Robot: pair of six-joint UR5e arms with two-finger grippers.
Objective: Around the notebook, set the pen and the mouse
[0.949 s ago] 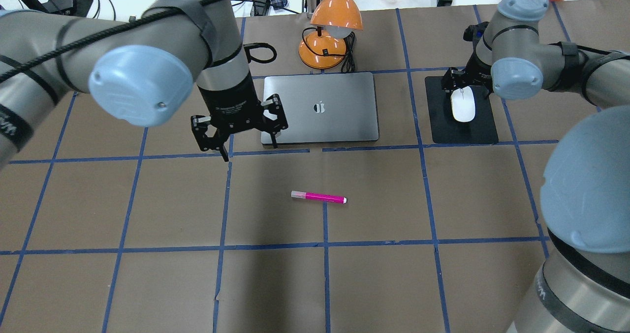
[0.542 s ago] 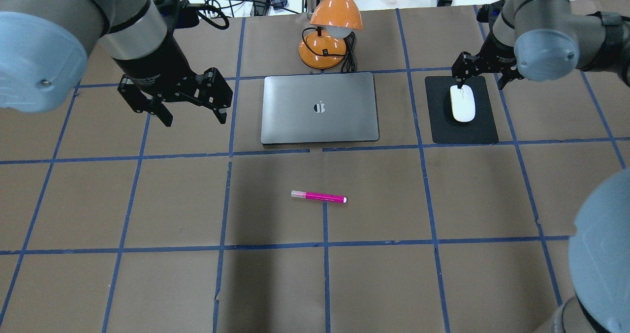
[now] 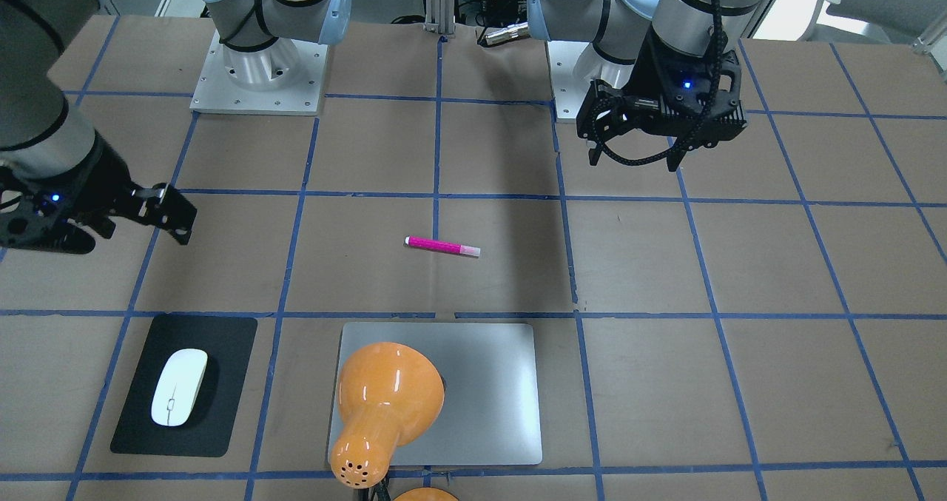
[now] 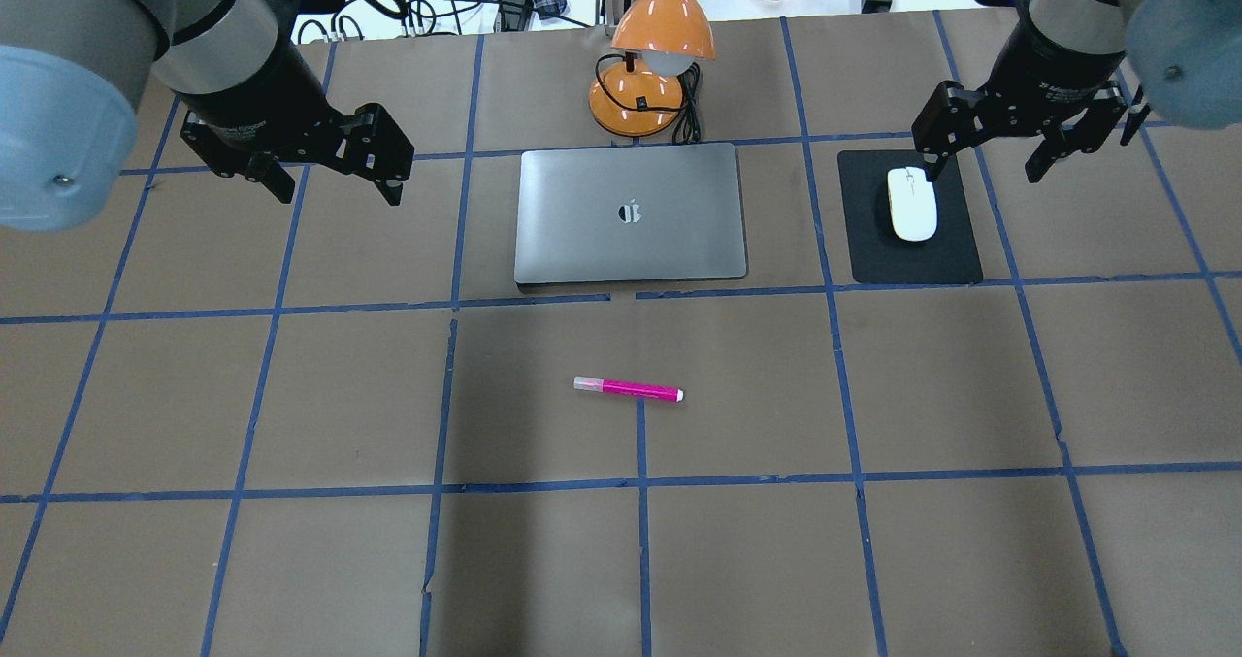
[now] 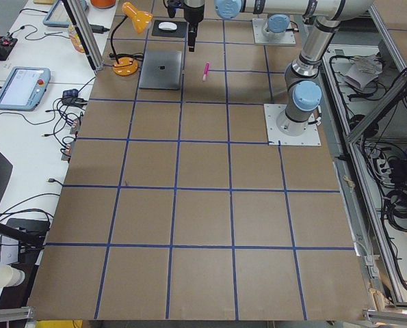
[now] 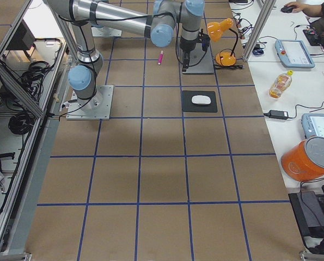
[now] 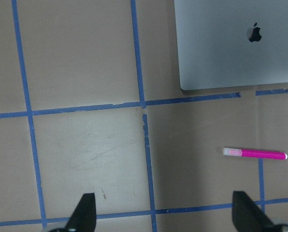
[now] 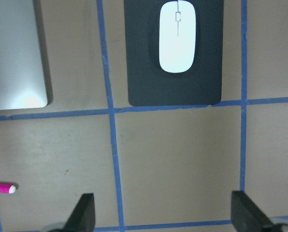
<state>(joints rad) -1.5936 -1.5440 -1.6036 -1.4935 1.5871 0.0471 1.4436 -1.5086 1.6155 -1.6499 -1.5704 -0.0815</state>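
The magenta pen (image 4: 629,389) lies on the brown table in front of the notebook, apart from both grippers; it also shows as the pen (image 7: 255,153) in the left wrist view. The silver-grey notebook (image 4: 631,213) lies flat at the table's far middle. The white mouse (image 4: 912,204) rests on a black mat (image 4: 917,264) to the notebook's right. My left gripper (image 4: 338,191) hangs open and empty to the left of the notebook. My right gripper (image 4: 985,174) hangs open and empty just right of and above the mouse (image 8: 177,36).
An orange desk lamp (image 4: 660,65) stands behind the notebook, its shade leaning over the notebook's far edge. Blue tape lines grid the table. Cables and a bottle lie on the bench beyond the table's far edge.
The left gripper has moved left and farther back, away from the notebook's left edge. The right gripper has moved up and to the right, off the mouse. Pen, mouse and notebook have not moved.
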